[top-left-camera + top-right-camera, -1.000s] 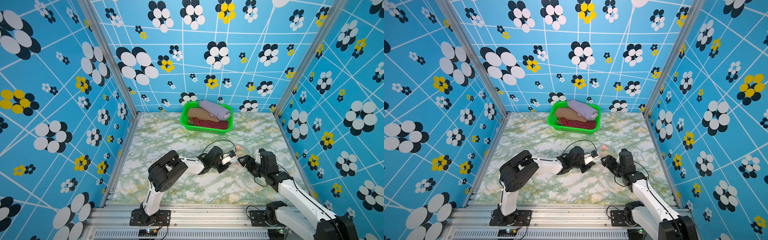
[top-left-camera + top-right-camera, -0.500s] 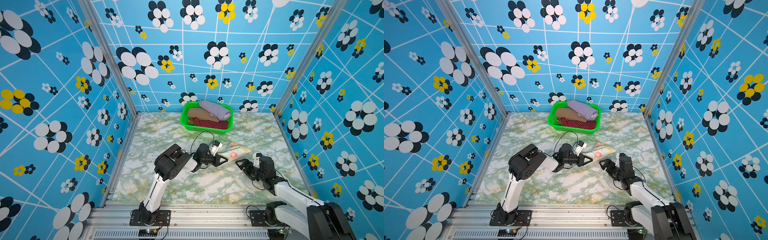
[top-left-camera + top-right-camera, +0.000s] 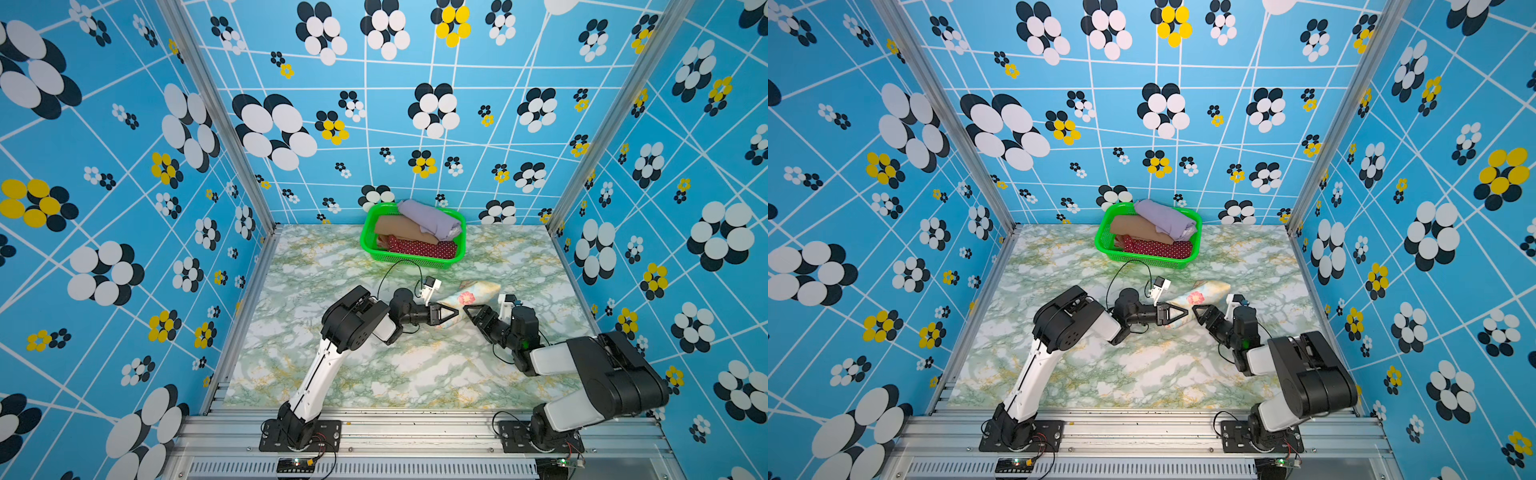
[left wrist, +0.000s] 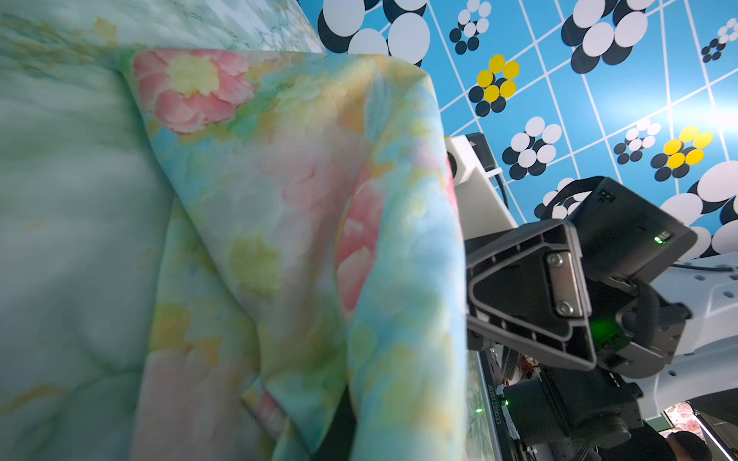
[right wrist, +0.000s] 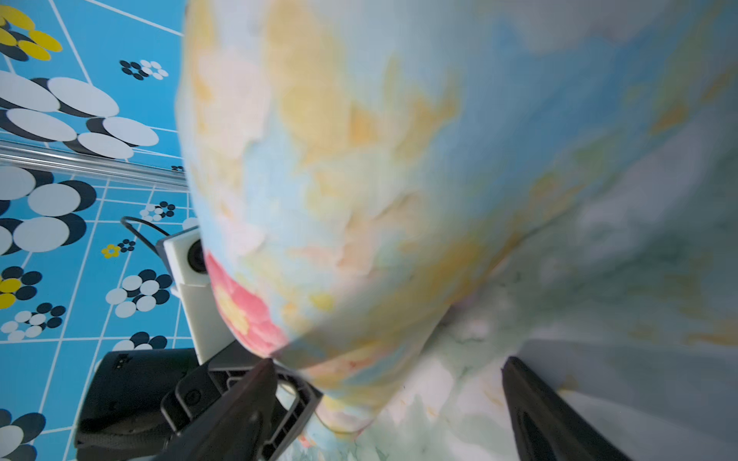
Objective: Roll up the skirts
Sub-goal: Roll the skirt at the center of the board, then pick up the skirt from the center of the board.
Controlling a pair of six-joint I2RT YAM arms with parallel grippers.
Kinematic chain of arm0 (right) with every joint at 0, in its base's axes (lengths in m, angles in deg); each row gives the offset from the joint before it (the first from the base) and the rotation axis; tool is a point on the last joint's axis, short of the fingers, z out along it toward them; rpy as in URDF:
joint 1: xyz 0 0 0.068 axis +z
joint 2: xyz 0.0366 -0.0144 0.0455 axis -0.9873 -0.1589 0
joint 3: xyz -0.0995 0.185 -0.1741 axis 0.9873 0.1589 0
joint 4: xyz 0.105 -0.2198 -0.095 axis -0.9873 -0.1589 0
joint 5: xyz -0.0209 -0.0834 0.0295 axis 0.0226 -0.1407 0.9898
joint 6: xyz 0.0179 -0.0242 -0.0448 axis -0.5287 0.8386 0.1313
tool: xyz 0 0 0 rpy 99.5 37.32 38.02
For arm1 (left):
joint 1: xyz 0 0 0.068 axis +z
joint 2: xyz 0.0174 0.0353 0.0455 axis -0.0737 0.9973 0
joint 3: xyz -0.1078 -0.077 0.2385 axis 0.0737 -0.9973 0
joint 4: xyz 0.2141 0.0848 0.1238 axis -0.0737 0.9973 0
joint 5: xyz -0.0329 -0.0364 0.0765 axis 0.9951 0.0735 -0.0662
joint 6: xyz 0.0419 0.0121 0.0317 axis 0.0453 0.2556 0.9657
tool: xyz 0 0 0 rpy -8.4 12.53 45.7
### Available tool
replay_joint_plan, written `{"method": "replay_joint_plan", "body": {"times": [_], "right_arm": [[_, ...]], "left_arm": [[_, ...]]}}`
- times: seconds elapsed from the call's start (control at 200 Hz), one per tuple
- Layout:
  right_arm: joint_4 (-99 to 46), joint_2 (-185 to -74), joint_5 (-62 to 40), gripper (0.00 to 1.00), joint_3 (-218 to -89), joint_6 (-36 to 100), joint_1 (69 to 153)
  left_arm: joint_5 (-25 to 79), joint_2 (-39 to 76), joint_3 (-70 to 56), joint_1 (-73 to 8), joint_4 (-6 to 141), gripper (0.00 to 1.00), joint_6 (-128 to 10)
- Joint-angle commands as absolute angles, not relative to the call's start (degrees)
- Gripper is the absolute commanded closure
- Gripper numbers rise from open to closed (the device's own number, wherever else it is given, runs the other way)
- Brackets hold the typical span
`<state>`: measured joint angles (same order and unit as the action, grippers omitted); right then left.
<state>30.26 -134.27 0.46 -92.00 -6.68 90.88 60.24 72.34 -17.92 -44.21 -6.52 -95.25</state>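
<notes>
The skirts (image 3: 473, 294) (image 3: 1202, 294) lie as one short pale yellow roll with pink flowers on the marble table (image 3: 374, 365), in front of the basket. My left gripper (image 3: 454, 312) (image 3: 1183, 312) is shut on the roll's near left end. In the left wrist view the cloth (image 4: 303, 223) drapes over the jaws and hides them. My right gripper (image 3: 471, 316) (image 3: 1200, 314) (image 5: 383, 419) faces the left one, open, with the roll's end (image 5: 351, 223) just ahead of its spread fingers and nothing gripped.
A green basket (image 3: 411, 261) (image 3: 1144, 259) stands at the back against the wall, holding lilac, tan and red dotted rolled cloths. Patterned blue walls close in the left, right and back sides. Both arm bases sit on the front rail.
The roll, mostly hidden under both grippers a second ago, now lies in plain view. The right arm has lowered its gripper a little, and its jaws opened a little wider.
</notes>
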Motion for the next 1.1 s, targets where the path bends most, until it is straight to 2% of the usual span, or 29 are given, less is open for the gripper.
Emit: {"method": "replay_joint_plan", "body": {"times": [0.0,0.13,0.26,0.405,0.605,0.725,0.815,0.864,0.889,0.904,0.914,0.964,1.094], "right_arm": [[40.7,-145.0,-0.6,0.10,-91.0,-12.4,90.6],[47.9,-152.9,-1.2,0.10,-93.5,-15.0,90.8],[44.0,-153.4,-2.3,0.13,-97.0,-13.9,91.3],[40.0,-153.6,-3.0,0.20,-101.4,-13.4,91.8],[42.8,-159.4,-4.2,0.24,-105.4,-15.0,91.8],[44.6,-161.9,-4.2,0.36,-107.3,-16.2,91.8],[43.1,-161.0,-4.2,0.58,-108.2,-15.5,91.9],[41.3,-159.4,-4.4,0.75,-108.3,-14.6,92.1],[40.0,-158.4,-4.5,0.81,-108.2,-14.1,92.2],[39.2,-157.6,-4.6,0.85,-108.3,-13.7,92.2],[38.7,-157.2,-4.7,0.86,-108.3,-13.6,92.1],[35.9,-154.3,-4.9,0.92,-108.3,-12.4,92.2],[25.9,-145.2,-5.4,0.94,-109.3,-9.2,92.5]], "left_arm": [[61.0,77.1,-16.6,-44.2,-6.1,1.00,-98.2],[61.8,78.8,-15.1,-44.3,-5.3,1.00,-98.6],[62.8,80.2,-13.8,-44.6,-4.4,1.00,-98.6],[63.6,81.5,-12.1,-45.2,-2.9,1.00,-98.3],[64.4,82.9,-10.2,-46.2,-3.9,1.00,-100.5],[64.7,82.6,-9.9,-46.2,-3.2,1.00,-100.3],[65.2,82.2,-10.1,-46.0,-3.0,1.00,-100.2],[65.8,81.5,-10.3,-45.7,-2.8,0.72,-100.3],[66.0,80.8,-10.6,-45.5,-2.7,0.38,-100.2],[66.0,80.3,-11.0,-45.4,-2.7,0.09,-100.0],[66.0,79.8,-11.2,-45.3,-2.7,0.02,-99.8],[65.3,77.1,-13.1,-44.8,-1.9,0.00,-98.6],[62.5,67.2,-20.4,-43.4,-1.2,0.00,-95.5]]}}
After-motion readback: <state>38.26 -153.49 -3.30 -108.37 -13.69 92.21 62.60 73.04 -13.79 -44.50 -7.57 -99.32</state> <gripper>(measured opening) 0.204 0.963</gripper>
